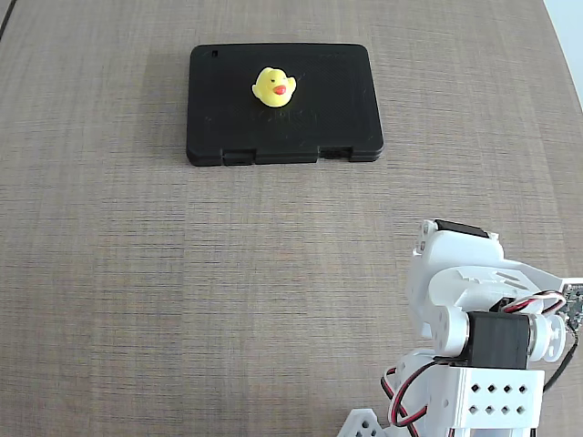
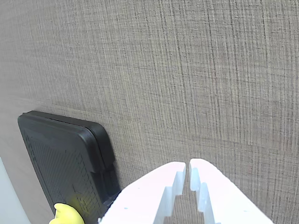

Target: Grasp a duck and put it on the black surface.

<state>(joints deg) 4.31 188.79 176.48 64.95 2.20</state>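
Observation:
A small yellow duck (image 1: 274,87) with a red-orange beak sits upright on the black surface (image 1: 337,109), near the middle of its far half in the fixed view. The arm is folded back at the bottom right of that view, far from the slab, and its fingers do not show there. In the wrist view the white gripper (image 2: 188,164) enters from the bottom edge, shut with nothing between its fingers, hanging over bare table. The black surface (image 2: 60,149) lies at the lower left of the wrist view, with the duck's top (image 2: 67,215) just showing at the bottom edge.
A brown woven-texture table (image 1: 182,291) fills both views. The arm's white body and black motor (image 1: 492,346) occupy the bottom right corner of the fixed view. The table's edge shows at the top right corner there.

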